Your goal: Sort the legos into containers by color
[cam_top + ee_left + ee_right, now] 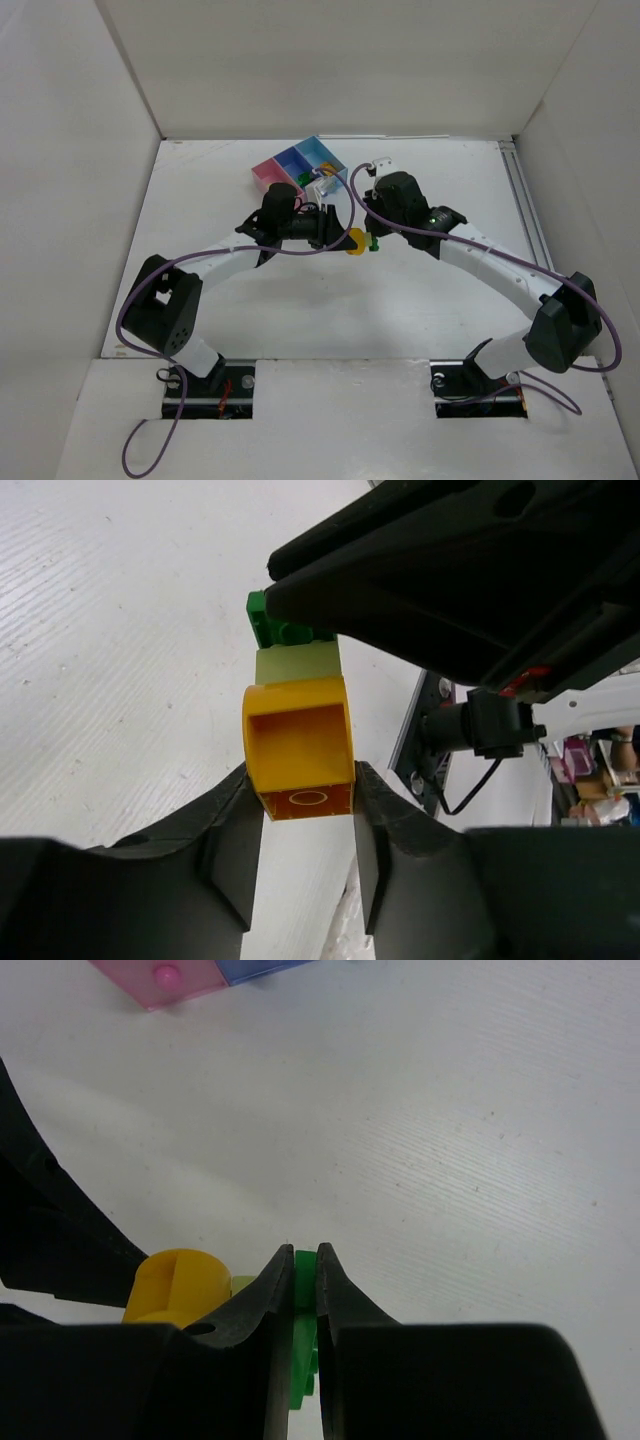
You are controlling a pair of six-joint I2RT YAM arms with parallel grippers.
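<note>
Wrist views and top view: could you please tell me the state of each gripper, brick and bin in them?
Left gripper: shut on the yellow brick.
Right gripper: shut on the green brick.
Yellow brick: clamped at its sides, joined to the pale brick.
Pale brick: between yellow and green, ungripped.
Green brick: pinched, at the stack's other end.
Bins: upright, open-topped, joined in a row.

White arms (232, 257), black joints (165, 305), purple cables (124, 452)

- The right gripper (305, 1250) pinches a green brick (305, 1305) tight.
- An orange-yellow brick (180, 1285) sits just left, with a pale green piece (243, 1282) between them.
- Beyond them, on the white table (450, 1140), stand a pink bin (160, 985) and a purple-blue bin (260, 968).
</note>
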